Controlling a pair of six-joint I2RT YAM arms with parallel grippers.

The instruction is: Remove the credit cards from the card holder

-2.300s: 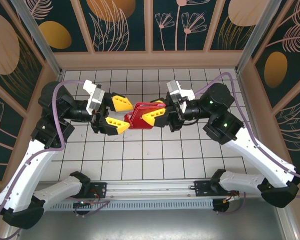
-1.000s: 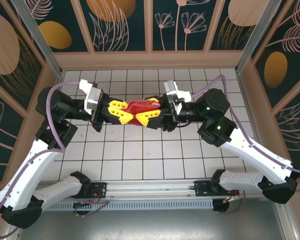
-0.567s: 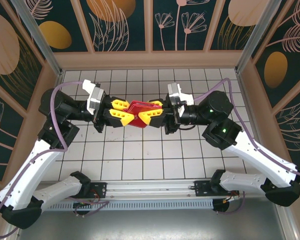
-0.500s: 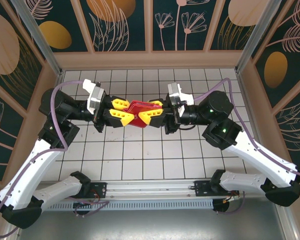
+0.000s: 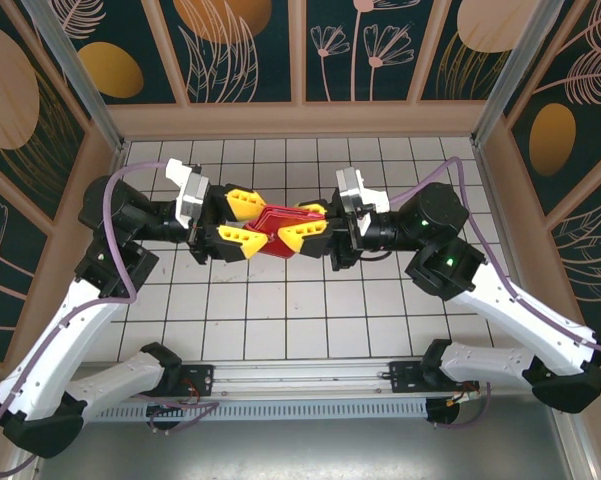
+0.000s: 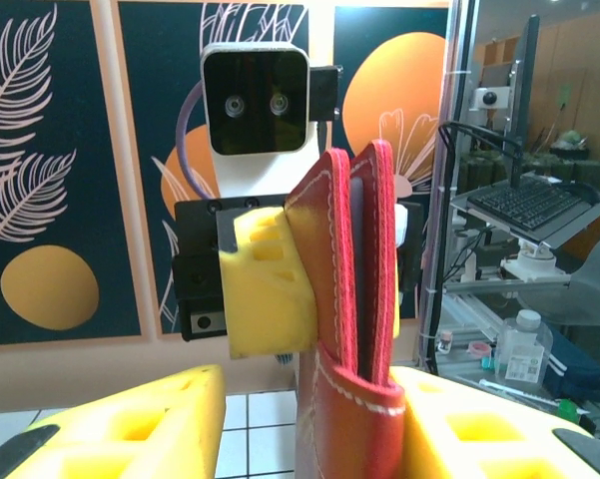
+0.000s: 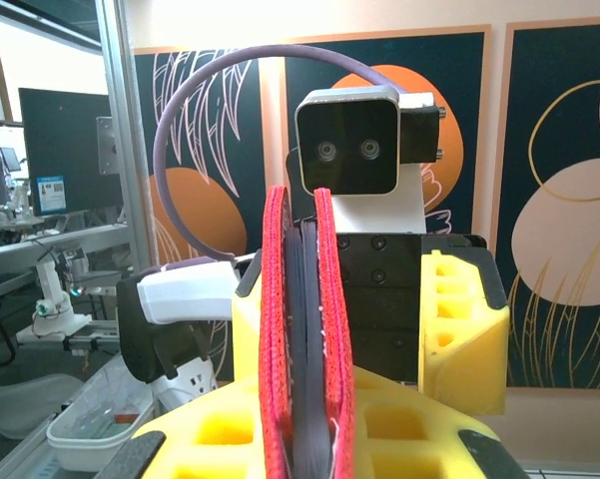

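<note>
**Card holder point(image 5: 273, 228) gripped, credit cards point(image 7: 303, 319) inside**

Right gripper point(image 5: 298, 220) pinches it tight from 3 o'clock. Left gripper point(image 5: 257, 222) is about half open at 9 o'clock, one finger each side. Next, I think, left must close on a card edge and pull

— What's carrying everything?
— A white table point(image 5: 280, 320) gridded with dark lines, filling mid-frame, with wooden walls point(image 5: 300, 120) round it.
— Anything resting on it?
— A metal rail point(image 5: 300, 375) along the bottom edge.
</note>
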